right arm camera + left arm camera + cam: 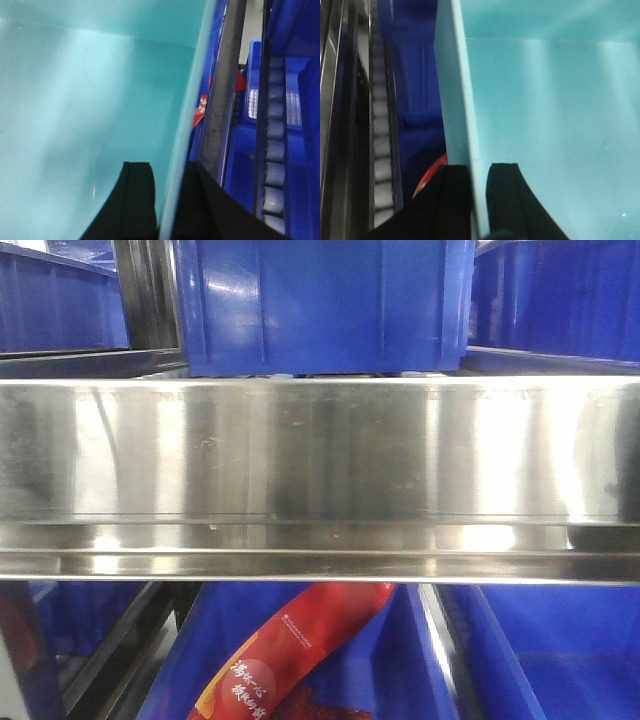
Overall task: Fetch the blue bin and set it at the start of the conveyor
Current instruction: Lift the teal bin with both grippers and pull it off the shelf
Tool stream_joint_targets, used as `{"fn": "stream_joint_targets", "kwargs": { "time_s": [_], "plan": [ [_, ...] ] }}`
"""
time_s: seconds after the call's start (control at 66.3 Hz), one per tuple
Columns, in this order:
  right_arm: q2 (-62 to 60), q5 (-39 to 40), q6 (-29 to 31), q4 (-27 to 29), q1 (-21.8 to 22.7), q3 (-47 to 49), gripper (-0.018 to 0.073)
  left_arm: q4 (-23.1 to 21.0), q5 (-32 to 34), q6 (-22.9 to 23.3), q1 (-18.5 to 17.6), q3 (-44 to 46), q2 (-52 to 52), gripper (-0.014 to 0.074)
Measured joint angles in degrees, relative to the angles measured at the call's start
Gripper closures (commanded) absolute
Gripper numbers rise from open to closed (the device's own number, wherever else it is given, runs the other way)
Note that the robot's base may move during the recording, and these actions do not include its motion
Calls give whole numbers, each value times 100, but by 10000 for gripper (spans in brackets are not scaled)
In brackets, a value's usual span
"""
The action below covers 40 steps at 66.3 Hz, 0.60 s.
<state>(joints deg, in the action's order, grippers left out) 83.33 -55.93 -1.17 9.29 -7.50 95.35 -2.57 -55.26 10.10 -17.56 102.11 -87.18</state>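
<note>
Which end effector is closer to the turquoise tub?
Neither; it's a tie. The left end effector clamps one wall of the turquoise tub, the right end effector another.

Front camera faces a steel shelf rail (320,450) squarely, very close. Left wrist camera looks along the left gripper (478,200), close against the turquoise tub (550,100) at its left wall; right wrist camera mirrors it at the tub's right wall. Both share the tub's inside.

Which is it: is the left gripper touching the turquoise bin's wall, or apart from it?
Touching. In the left wrist view the left gripper straddles the wall of the blue bin, its black fingers pressed against either side with no gap showing.
</note>
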Motion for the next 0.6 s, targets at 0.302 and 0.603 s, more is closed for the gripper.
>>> {"fn": "stream_joint_targets", "kwargs": {
  "time_s": [0.302,0.603],
  "plan": [
    [0,123,1,-9,0,0,710,87,806,-91,0,-10,0,707],
    [0,123,-33,24,0,0,710,153,1533,-154,0,-19,0,707]
  ]
}}
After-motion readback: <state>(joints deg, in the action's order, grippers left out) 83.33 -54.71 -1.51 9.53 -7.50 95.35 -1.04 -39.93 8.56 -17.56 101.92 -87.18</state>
